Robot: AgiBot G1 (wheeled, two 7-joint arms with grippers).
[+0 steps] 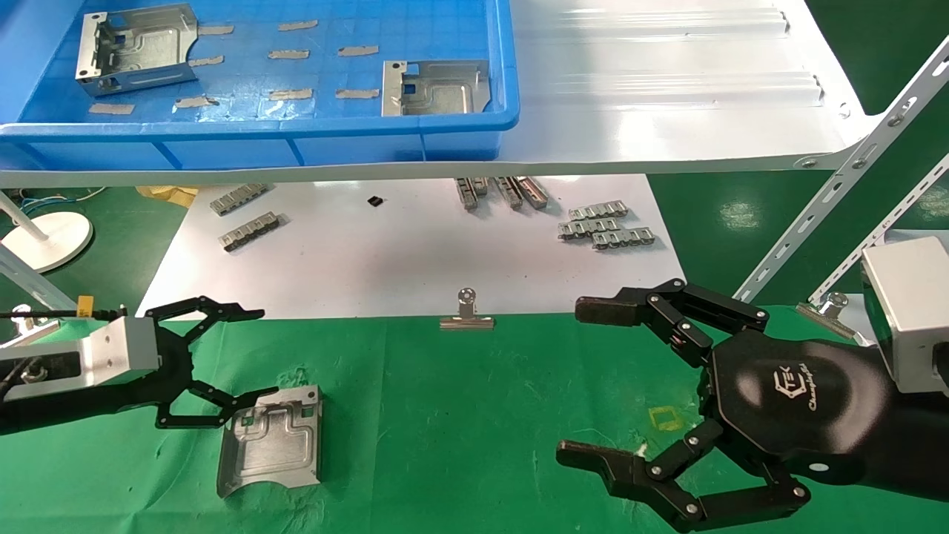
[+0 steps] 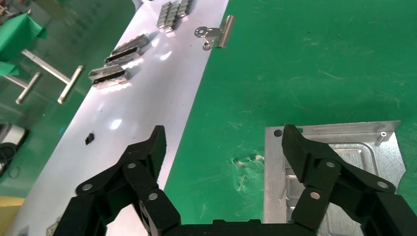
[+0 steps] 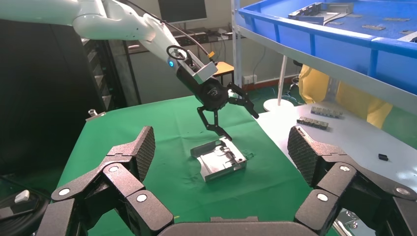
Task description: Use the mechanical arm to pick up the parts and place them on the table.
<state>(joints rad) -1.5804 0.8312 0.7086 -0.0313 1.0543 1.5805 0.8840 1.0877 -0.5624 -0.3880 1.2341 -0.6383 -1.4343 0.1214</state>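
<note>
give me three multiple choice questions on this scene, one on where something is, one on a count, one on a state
1. Where does the part nearest the left tool lie?
A. in the blue tray
B. on the green cloth table
C. on the white sheet

2. How many parts are in the blue tray?
A. two
B. four
C. none

3. What state is the right tool in?
A. shut on a part
B. shut on a binder clip
C. open, holding nothing

Answers:
1 B: the part lies flat on the table.
2 A: one bracket and another sit in it.
3 C: its fingers are spread with nothing between them.
</note>
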